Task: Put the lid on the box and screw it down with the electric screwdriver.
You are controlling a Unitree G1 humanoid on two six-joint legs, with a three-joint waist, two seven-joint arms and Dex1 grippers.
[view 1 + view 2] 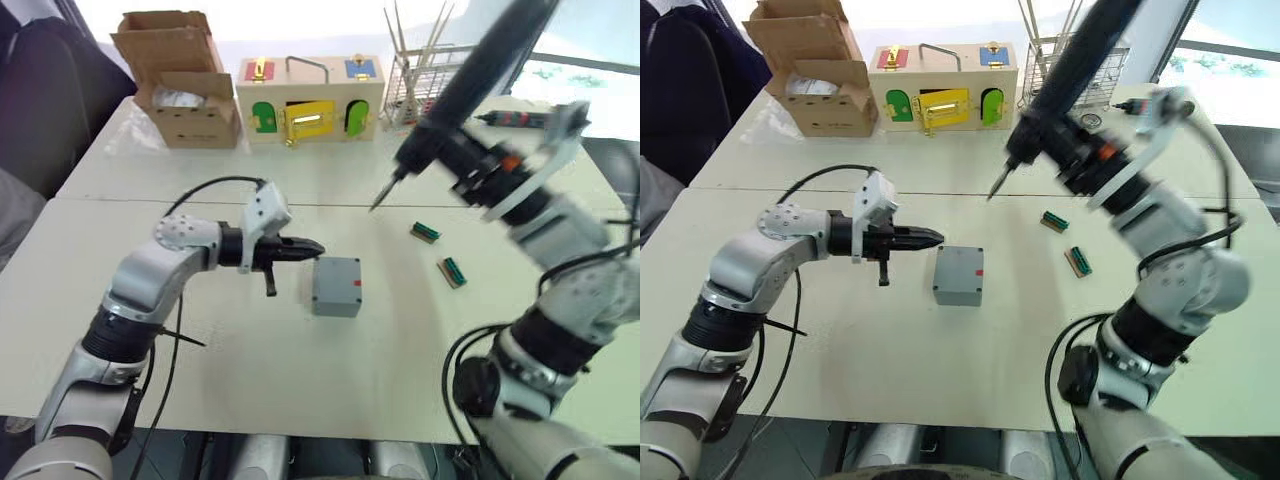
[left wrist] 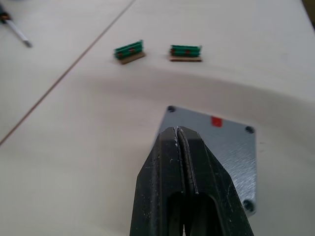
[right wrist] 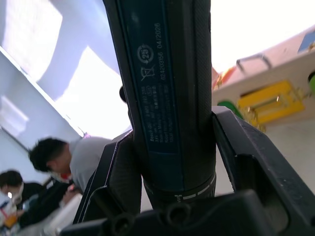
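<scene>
The grey box (image 1: 336,287) stands in the middle of the table. Its top face is the lid (image 2: 224,147), a flat grey plate with corner screw holes and a small red mark near one edge. My left gripper (image 1: 316,248) is shut and empty, and its tips hover at the box's left upper edge (image 2: 177,131). My right gripper (image 1: 470,165) is shut on the electric screwdriver (image 1: 480,70), a thick black cylinder (image 3: 167,98) held high and tilted. Its thin bit (image 1: 383,192) points down and left, above the table behind the box.
Two small green parts (image 1: 426,232) (image 1: 452,271) lie right of the box. At the back stand a cardboard box (image 1: 180,85), a wooden box with coloured doors (image 1: 310,100) and a wire rack (image 1: 420,85). A small screwdriver (image 1: 515,118) lies at the back right. People (image 3: 59,162) show in the right wrist view.
</scene>
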